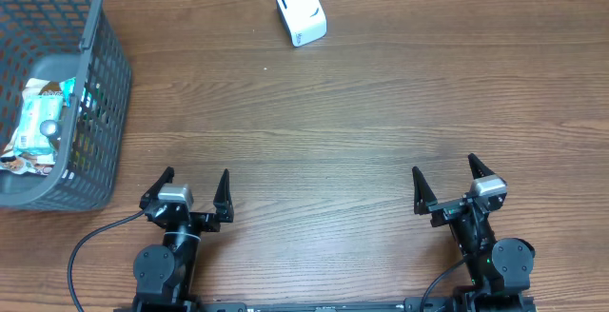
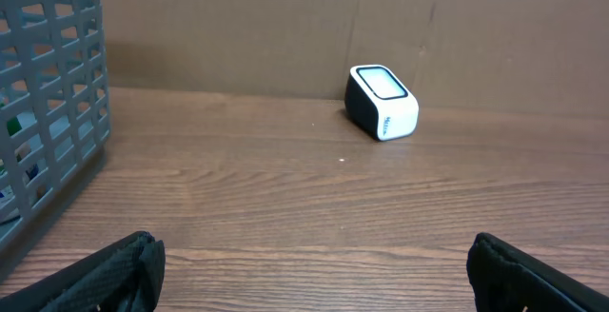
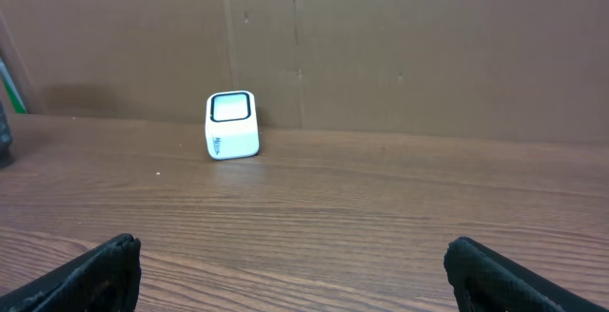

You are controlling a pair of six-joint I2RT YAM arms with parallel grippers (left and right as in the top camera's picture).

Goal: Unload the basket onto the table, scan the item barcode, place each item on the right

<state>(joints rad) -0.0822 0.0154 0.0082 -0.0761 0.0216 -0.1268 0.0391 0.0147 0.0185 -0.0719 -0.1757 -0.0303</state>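
Note:
A white barcode scanner (image 1: 301, 12) with a dark-framed window stands at the back middle of the wooden table; the left wrist view shows the scanner (image 2: 382, 102) and so does the right wrist view, scanner (image 3: 232, 126). A packaged item (image 1: 40, 125) lies inside the grey basket (image 1: 95, 160) at the far left. My left gripper (image 1: 195, 185) is open near the front edge, nothing between its fingers (image 2: 114, 274). My right gripper (image 1: 445, 177) is open at the front right, its fingers (image 3: 495, 279) wide apart and empty.
The grey mesh basket wall (image 2: 48, 112) fills the left of the left wrist view. A brown cardboard wall (image 3: 381, 46) stands behind the table's far edge. Black cables (image 1: 86, 255) run along the front edge by the arm bases.

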